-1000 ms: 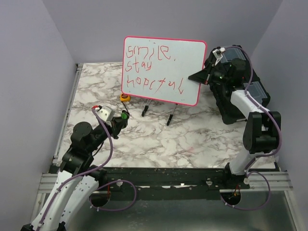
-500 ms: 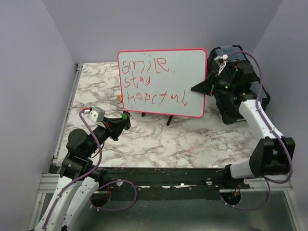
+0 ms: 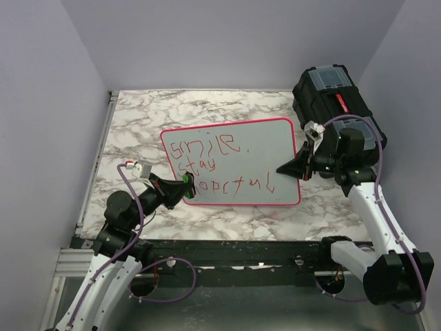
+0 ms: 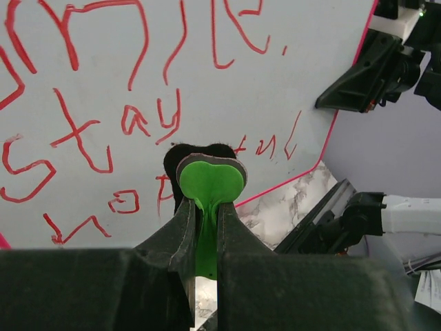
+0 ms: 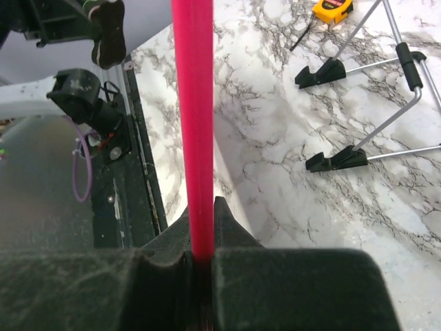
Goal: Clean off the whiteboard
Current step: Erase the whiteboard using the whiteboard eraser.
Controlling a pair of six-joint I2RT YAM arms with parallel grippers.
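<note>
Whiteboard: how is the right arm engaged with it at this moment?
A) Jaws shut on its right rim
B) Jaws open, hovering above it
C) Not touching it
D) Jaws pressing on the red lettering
A: in the right wrist view the pink rim of the whiteboard runs straight into the shut right jaws, and from above they sit at its right edge.

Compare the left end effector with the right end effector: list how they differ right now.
The left end effector is shut on a green eraser; the right end effector is shut on the whiteboard itself, by its pink rim. The left one faces the board's written side, at the red lettering; the right one sits at the board's right edge. Shared: both are closed on something, and both are at the same board.
</note>
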